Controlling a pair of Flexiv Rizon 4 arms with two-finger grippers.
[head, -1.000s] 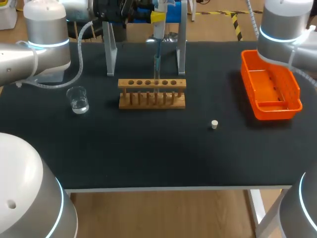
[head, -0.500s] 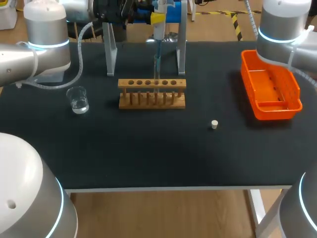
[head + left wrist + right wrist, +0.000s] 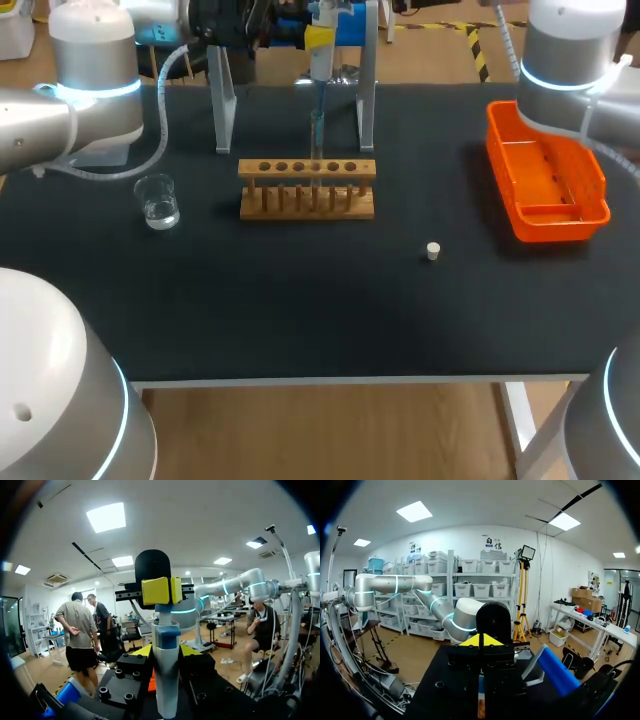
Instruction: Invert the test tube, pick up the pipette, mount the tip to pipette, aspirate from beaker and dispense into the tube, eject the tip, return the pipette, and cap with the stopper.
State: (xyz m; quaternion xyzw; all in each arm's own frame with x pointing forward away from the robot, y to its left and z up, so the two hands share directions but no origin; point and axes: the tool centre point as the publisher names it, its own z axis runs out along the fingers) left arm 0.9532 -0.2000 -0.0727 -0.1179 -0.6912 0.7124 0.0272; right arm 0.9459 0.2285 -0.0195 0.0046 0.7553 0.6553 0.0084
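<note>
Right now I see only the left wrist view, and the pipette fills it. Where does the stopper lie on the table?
Observer: In the head view the stopper lies alone on the black table top. It is nearer to the robot than the wooden rack, off to the rack's right, and touches nothing.
Operator: And the beaker, is it close to the rack?
Observer: The beaker stands upright to the rack's left, apart from it, with a little clear liquid inside.
Operator: What about the right hand?
Observer: In the right wrist view the right hand has its yellow tips shut together, with nothing between them.
</note>
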